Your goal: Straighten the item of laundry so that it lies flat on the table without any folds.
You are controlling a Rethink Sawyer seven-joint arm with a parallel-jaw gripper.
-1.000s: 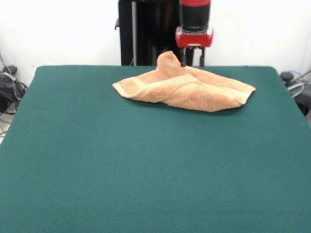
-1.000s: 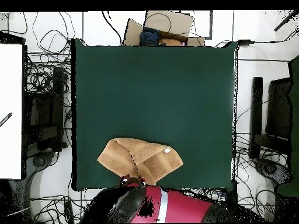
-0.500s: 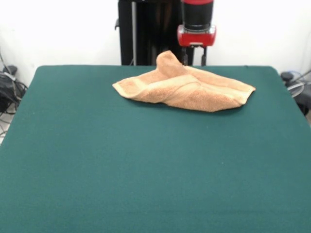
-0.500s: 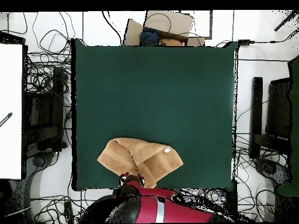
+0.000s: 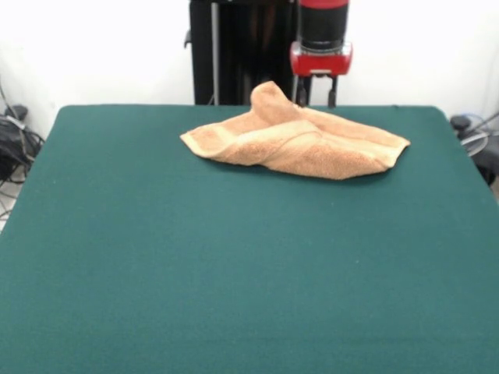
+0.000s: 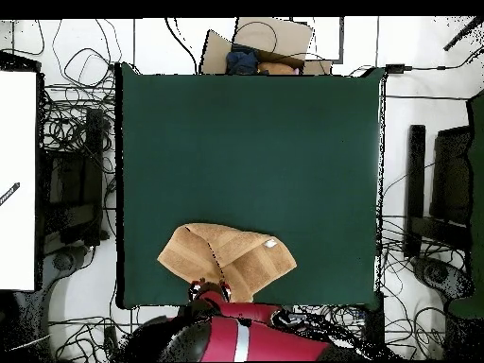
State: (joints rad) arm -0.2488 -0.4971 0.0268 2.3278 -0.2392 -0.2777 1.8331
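The item of laundry (image 5: 296, 140), a light orange-tan towel, lies crumpled near the table's far edge, with folded layers and one corner standing up in a small peak. The overhead view shows the towel (image 6: 227, 257) folded over itself, with a white label at its right corner. My gripper (image 5: 316, 97) hangs just behind and to the right of the peak, open, with nothing between its fingers. From above, the gripper (image 6: 206, 288) sits at the towel's bottom edge. The dark green table (image 5: 234, 273) spreads wide in front of the towel.
The towel lies close to the table edge (image 6: 246, 304) on the robot's side. A cardboard box (image 6: 269, 43) with clutter sits beyond the opposite edge. Cables and dark equipment (image 6: 71, 180) line both sides of the table.
My gripper has slid a little to the right in the front view, away from the towel's raised peak. The towel has kept its shape and place.
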